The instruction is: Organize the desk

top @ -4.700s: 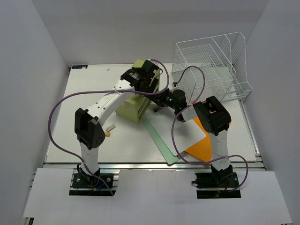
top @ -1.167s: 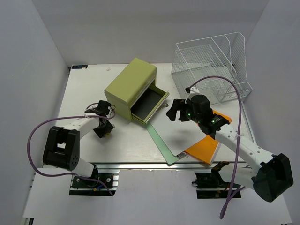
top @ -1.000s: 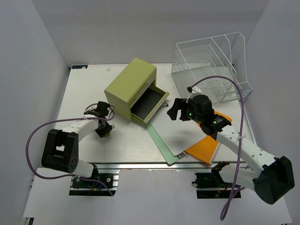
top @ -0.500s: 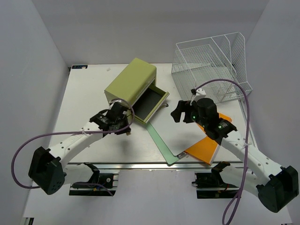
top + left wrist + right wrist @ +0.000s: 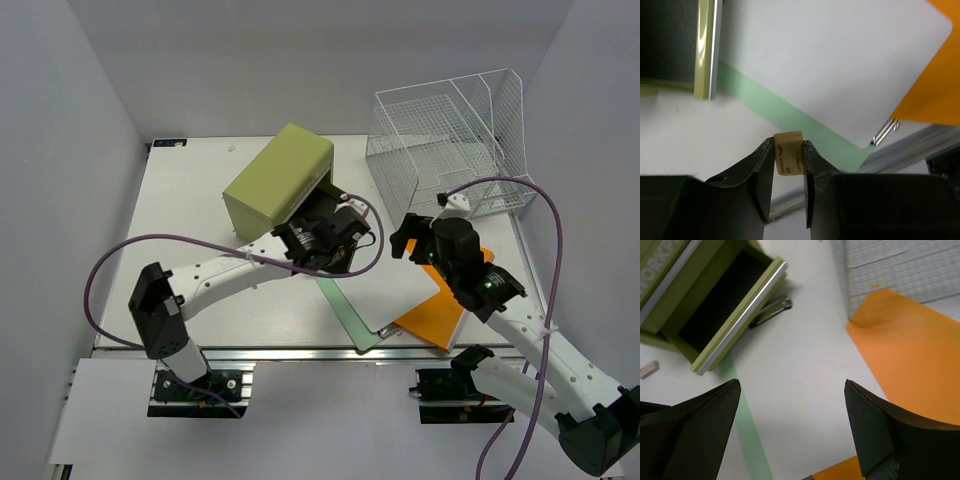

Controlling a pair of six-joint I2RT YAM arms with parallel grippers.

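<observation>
The flat white desk [image 5: 190,190] fills the top view's centre, silver rail [image 5: 290,348] along its lower edge; the left gripper [image 5: 788,145] pinches a tan eraser [image 5: 788,160], the right gripper [image 5: 791,385] gapes wide.

Light was bright, even and diffuse, falling from overhead; the desk [image 5: 180,190] looked nearly washed-out white toward its far left corner, without hard glare. Shadows were soft and faint, close under the arms and along the drawer box [image 5: 275,180], whose open drawer [image 5: 715,315] was almost black inside. The overhead view was sharp throughout. In the wrist views the fingers [image 5: 760,185] of the left gripper [image 5: 788,145] and right gripper [image 5: 791,385] were dark, soft-edged silhouettes, while the eraser [image 5: 788,159] pinched in the left one was crisp
</observation>
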